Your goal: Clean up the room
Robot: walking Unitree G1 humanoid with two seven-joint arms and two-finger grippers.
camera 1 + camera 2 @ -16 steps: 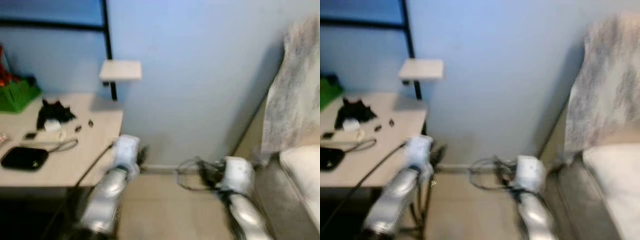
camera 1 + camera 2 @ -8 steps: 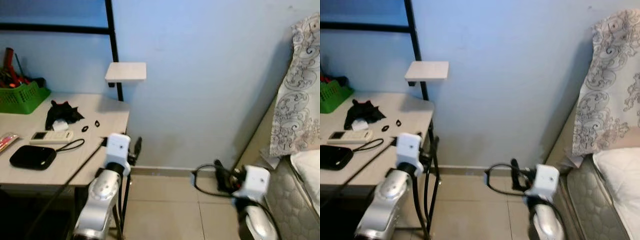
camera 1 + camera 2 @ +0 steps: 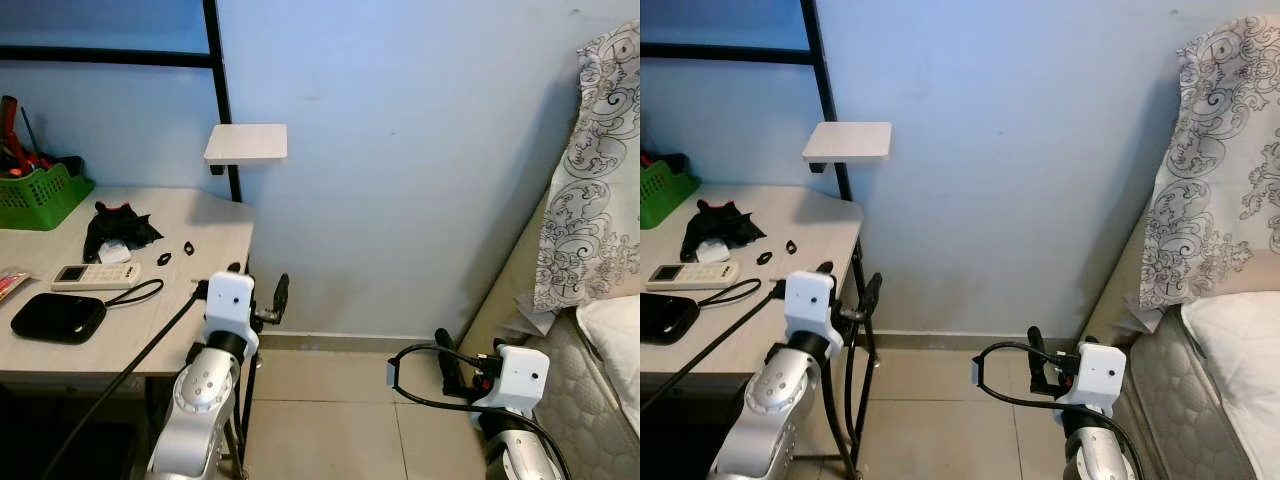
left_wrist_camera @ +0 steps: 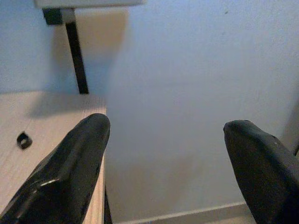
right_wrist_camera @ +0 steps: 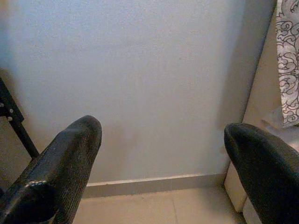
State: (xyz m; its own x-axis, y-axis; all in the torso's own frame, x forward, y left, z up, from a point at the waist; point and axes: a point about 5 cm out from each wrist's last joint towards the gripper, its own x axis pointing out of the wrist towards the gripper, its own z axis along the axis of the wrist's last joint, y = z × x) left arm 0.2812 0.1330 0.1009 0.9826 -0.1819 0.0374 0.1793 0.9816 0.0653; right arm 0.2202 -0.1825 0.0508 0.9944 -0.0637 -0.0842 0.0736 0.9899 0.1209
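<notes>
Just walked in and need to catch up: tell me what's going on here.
Nothing is being handled at this moment. The robot faces a blue wall, both arms raised in front of it. The left gripper is open beside the desk edge; the right gripper is open above the floor near the bed. On the desk lie a remote, a black case, a black cloth and a green basket, all untouched.

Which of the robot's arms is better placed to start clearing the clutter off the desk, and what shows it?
Probably the left. The left gripper, fingers open and empty, hangs at the desk corner, near the remote control and black cloth. The right gripper sits low by the bed.
</notes>
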